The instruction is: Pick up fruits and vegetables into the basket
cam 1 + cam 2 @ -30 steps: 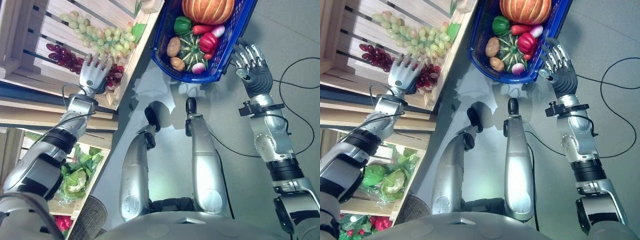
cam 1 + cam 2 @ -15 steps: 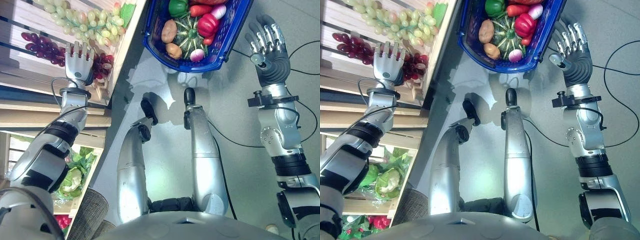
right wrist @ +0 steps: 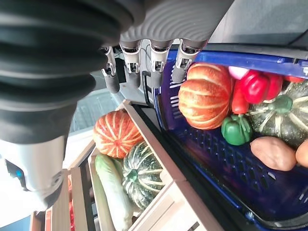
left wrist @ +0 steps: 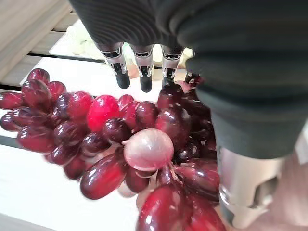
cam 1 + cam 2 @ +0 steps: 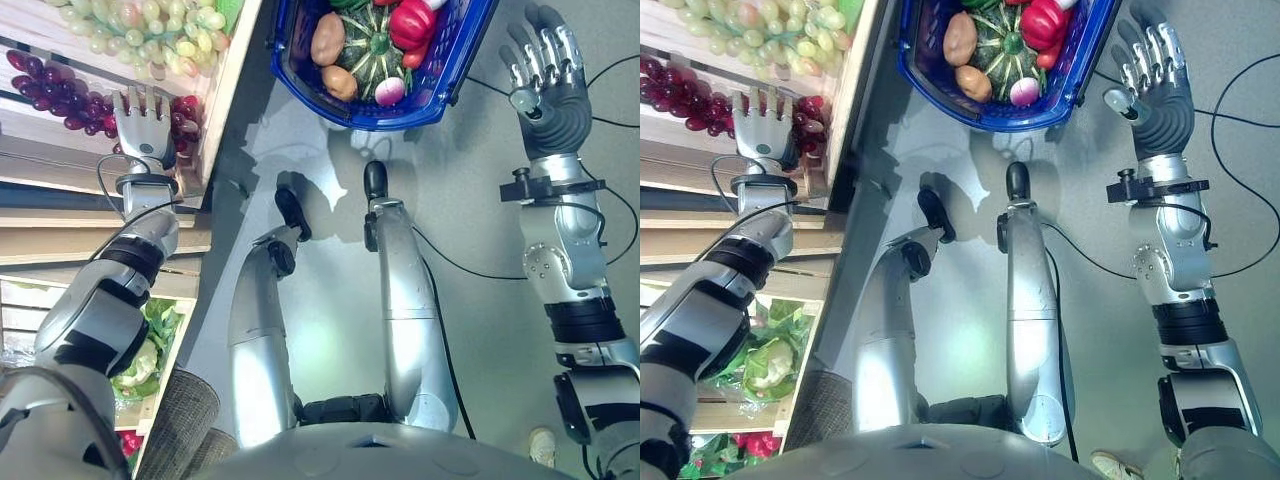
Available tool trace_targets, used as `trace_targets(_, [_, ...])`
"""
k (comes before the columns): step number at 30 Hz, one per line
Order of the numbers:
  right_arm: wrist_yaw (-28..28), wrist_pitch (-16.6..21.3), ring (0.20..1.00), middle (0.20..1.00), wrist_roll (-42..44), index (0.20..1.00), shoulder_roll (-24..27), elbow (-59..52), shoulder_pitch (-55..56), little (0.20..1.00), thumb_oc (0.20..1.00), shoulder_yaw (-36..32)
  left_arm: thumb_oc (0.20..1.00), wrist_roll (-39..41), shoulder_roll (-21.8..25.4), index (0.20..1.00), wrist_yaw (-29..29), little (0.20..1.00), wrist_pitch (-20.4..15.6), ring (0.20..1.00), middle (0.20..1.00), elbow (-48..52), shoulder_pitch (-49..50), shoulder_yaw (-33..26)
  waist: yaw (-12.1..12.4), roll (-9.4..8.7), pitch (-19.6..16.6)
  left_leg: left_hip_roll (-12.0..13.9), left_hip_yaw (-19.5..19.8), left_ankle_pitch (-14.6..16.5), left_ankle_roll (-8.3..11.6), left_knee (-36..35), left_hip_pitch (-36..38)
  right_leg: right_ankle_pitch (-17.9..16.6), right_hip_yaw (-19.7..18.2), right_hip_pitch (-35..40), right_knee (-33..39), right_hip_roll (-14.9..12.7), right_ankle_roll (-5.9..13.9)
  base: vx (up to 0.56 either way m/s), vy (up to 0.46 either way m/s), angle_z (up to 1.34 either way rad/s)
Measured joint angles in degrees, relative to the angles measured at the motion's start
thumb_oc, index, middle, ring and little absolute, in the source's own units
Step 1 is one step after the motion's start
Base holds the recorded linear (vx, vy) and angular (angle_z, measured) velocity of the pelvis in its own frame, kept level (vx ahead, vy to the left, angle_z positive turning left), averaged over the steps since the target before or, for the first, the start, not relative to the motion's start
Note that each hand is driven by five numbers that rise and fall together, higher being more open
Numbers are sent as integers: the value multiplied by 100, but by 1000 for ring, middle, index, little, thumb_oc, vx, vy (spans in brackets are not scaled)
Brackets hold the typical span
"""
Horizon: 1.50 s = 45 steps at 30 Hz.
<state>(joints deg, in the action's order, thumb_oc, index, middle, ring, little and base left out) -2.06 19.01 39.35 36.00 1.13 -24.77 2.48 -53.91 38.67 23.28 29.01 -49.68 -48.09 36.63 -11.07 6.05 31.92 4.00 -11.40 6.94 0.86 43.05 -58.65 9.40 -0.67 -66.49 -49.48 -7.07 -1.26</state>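
Reaching over the bunch of dark red grapes (image 4: 120,144) on the pale wooden slatted shelf (image 5: 60,160), the left hand (image 5: 141,128) is hovering above it with fingers (image 4: 142,67) straight, grasping nothing. At two o'clock, the right hand (image 5: 545,75) is hovering, fingers relaxed and spread, beside the blue plastic basket (image 5: 440,85) holding a striped green squash (image 5: 368,55).

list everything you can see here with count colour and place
basket: one, blue, on the floor ahead
potatoes: two, brown, in the basket
striped squash: one, dark green, in the basket
pumpkin: one, orange, in the basket
red grapes: one bunch, dark red, on the wooden shelf
green grapes: pale green, on the shelf beyond the red
leafy greens: green, lower shelf
left hand: open, over the red grapes
right hand: open, beside the basket
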Motion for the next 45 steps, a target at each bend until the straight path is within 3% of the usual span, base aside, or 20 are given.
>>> trace_targets(17, [85, 67, 1000, 1000, -3, 1000, 189, 3, -272, 1000, 1000, 74, 1000, 224, -13, 1000, 225, 1000, 376, 1000, 1000, -233, -214, 26, -10, -1, 0, 9, 64, 86, -10, 267, -355, -6, -36, -331, -170, 27, -2, -1, 0, 0])
trace_targets(18, [85, 68, 1000, 1000, -3, 1000, 199, 8, -276, 1000, 1000, 80, 520, 237, -25, 520, 322, 520, 380, 520, 520, -330, -233, 32, -8, -1, 0, 14, 75, 79, -6, 269, -365, -6, -31, -333, -168, 35, -3, 0, 0, 0])
trace_targets(20, [85, 73, 1000, 1000, -3, 1000, 239, 10, -295, 1000, 1000, 80, 200, 272, -48, 200, 395, 200, 406, 200, 200, -367, -242, 42, -1, -1, 0, 23, 76, 78, -6, 269, -367, -5, -31, -335, -163, 46, -4, 0, 0, 0])
trace_targets(27, [133, 147, 1000, 1000, -284, 1000, 348, 10, -419, 1000, 1000, 241, 200, 659, -113, 200, 793, 200, 294, 200, 200, -402, -301, 75, -8, -6, -3, 26, 86, 79, -4, 267, -367, -5, -26, -333, -160, 52, -4, 0, 0, 0])
trace_targets(34, [233, 146, 1000, 1000, -541, 1000, 365, 16, -292, 1000, 1000, 336, 200, 1353, -44, 200, 1365, 200, -399, 200, 200, -411, -289, -52, 50, -23, 5, 20, 154, 75, 2, 258, -282, -5, 30, -191, -117, 54, -4, -1, 1, 1])
trace_targets(36, [275, 146, 1000, 1000, -739, 1000, 366, 18, -239, 1000, 1000, 338, 200, 1677, -8, 200, 1459, 200, -788, 200, 200, -374, -250, -160, 45, -23, 5, 12, 228, 74, 2, 236, -185, -5, 122, -23, -46, 38, -4, -5, 0, 8])
trace_targets(39, [296, 144, 1000, 1000, -965, 1000, 366, 17, -127, 1000, 1000, 339, 200, 2981, -4, 200, 1500, 200, -1505, 200, 200, -87, -49, -642, 48, -36, 5, -47, 245, 39, -14, 106, -8, -6, 159, 162, 41, 4, 0, 3, -21, 9])
trace_targets(40, [302, 101, 1000, 1000, -1085, 1000, 353, 16, -31, 1000, 1000, 342, 200, 3620, -13, 200, 1488, 200, -1928, 200, 200, 16, 38, -963, 52, -45, 11, -79, 257, 29, -14, 65, 80, -5, 165, 246, 47, -12, 0, 12, -41, 7])
trace_targets(45, [563, -627, 1000, 1000, -1838, 1000, 344, 200, 116, 1000, 1000, 353, 200, 5684, -49, 200, 976, 200, -3212, 200, 200, 365, 410, -2038, 89, -57, 18, -96, 374, 39, 3, 51, 385, 26, 303, 643, 86, -33, -17, 9, -66, 8])
